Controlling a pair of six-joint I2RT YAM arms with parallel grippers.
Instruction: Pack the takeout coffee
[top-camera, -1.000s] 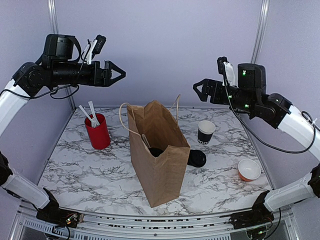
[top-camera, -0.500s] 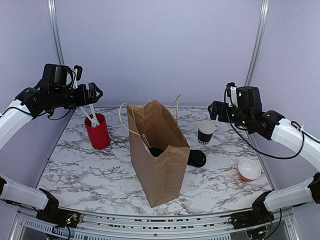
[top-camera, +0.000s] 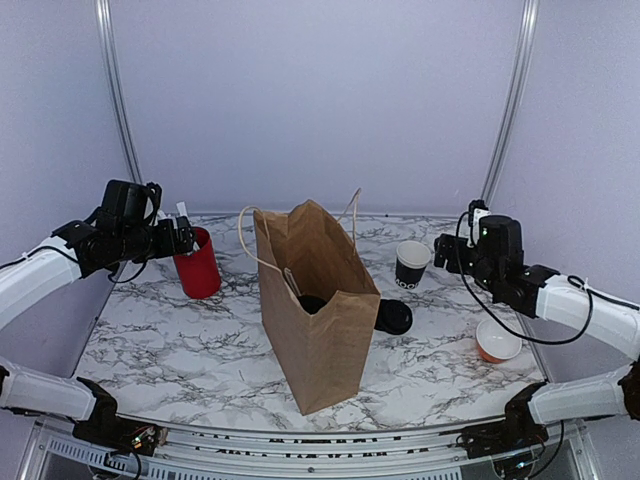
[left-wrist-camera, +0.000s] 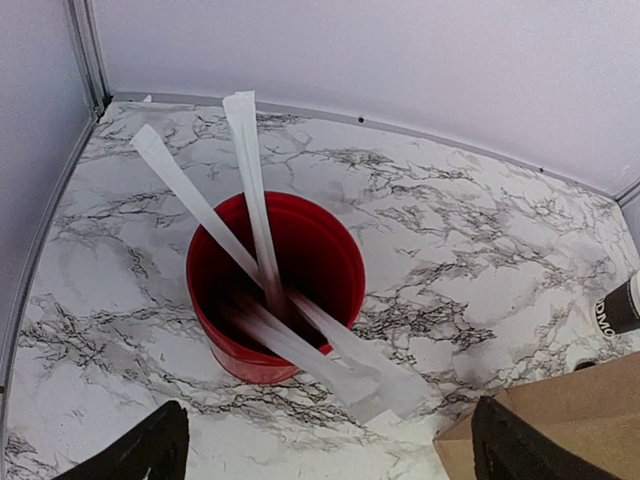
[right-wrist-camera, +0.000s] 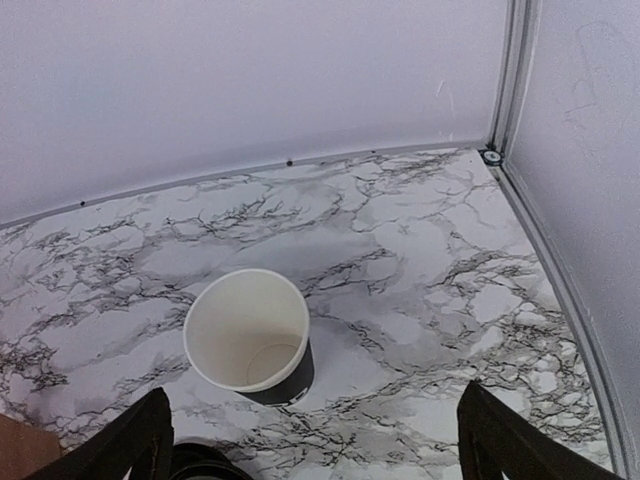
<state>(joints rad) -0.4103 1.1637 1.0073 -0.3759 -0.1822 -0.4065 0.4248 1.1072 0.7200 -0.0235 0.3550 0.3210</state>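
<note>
Both arms are low over the desk (top-camera: 180, 345), its top white marble-patterned and veined with grey. The left tool (left-wrist-camera: 328, 440) is released, its two dark fingers spread wide in the bottom corners of its own camera view, with nothing between them. It hovers just short of the red plastic cup (left-wrist-camera: 232, 358), a smooth round tumbler holding several flat white paper-wrapped sticks (left-wrist-camera: 250, 180) that fan up over its rim.

The right tool (right-wrist-camera: 310, 430) is also spread wide and gripping nothing. It looks down on the open black paper cup (right-wrist-camera: 240, 320), which stands upright, round-mouthed and matte white inside.

In the middle of the desk stands the brown kraft paper bag (top-camera: 320, 345), tall and creased, its mouth gaping, with pale twine handles (top-camera: 245, 235) looping off its top edges.

And the takeout coffee (top-camera: 394, 317)? It is that open paper cup, with a loose cup lid on the desk right against the bag's right side, between the bag and the open cup, a squat black shape with a rounded glossy top. Neither tool is touching it. Its print is too small to make out from above.

Down in the bag's mouth there is a dark round patch, and I cannot tell what it is. Near the right edge sits a small orange cup (top-camera: 498, 341) with a pale inside.
</note>
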